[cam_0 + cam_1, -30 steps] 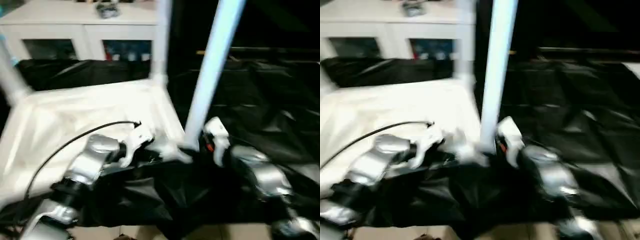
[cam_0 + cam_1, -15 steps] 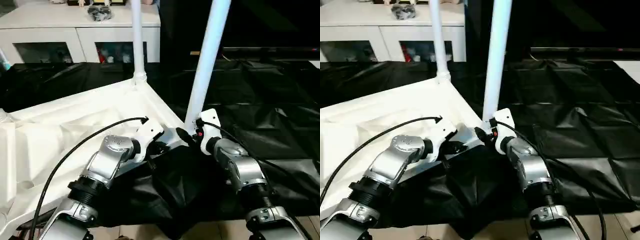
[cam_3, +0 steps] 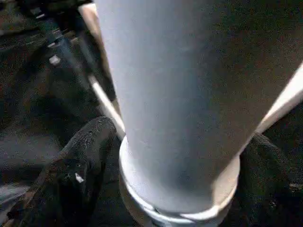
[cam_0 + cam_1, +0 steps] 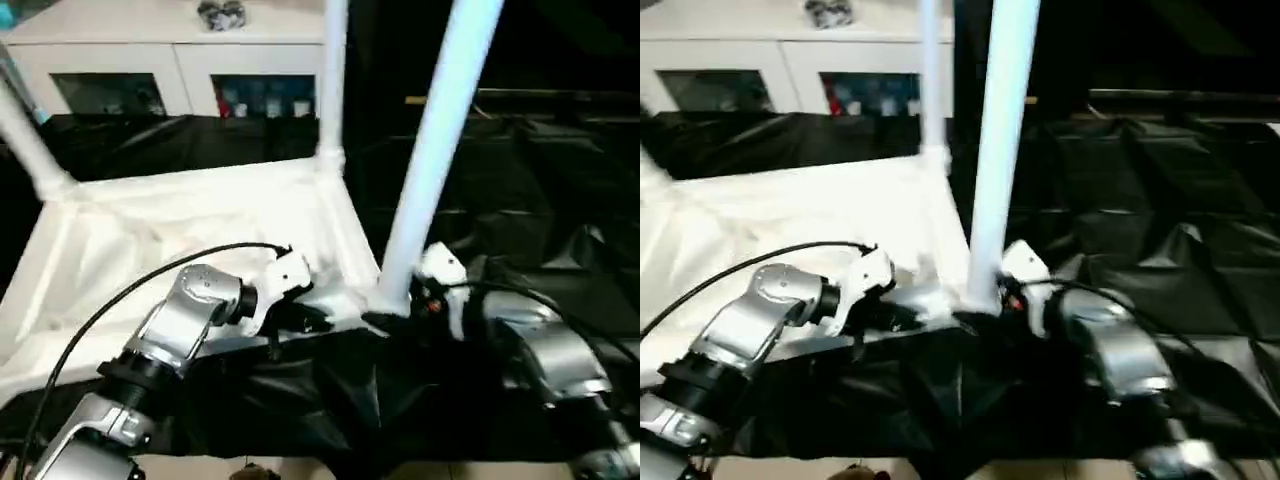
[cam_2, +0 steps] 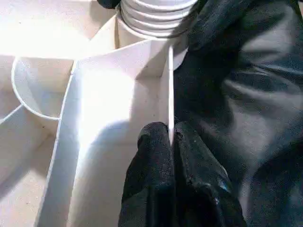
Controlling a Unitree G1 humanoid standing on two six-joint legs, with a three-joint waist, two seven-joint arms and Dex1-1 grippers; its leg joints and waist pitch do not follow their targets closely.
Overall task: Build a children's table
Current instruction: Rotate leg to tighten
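The left gripper (image 5: 170,142) is seen in its wrist view with both black fingers (image 5: 154,161) pressed together on the thin upright side wall of the white tabletop (image 4: 180,240), the wall's edge running between them. Just beyond those fingers the ribbed collar of a corner socket (image 5: 156,19) is visible, with a rounded rib cup of the underside beside it. The right gripper (image 3: 180,156) stands with its fingers (image 3: 80,161) apart on either side of the near leg (image 4: 430,170), close at the leg's base where it enters the socket; whether the pads press the tube cannot be told.

Half a second ago the right gripper was beside the same leg base and the left one at the same tabletop edge, so neither hold has been given up. The whole head view has shifted since then, which is taken as camera motion; the leg is still upright in its corner. It is judged that the leg is being seated or turned home while the tabletop is steadied.

Farther out, the tabletop lies underside up on black sheeting (image 4: 540,190), with a second leg (image 4: 333,80) standing at the far corner and a third (image 4: 25,140) at the far left corner. Behind them a white cabinet (image 4: 160,50) with glass doors is seen.

No brand, label or writing can be read anywhere; a small red mark on the right wrist is too blurred to decipher.
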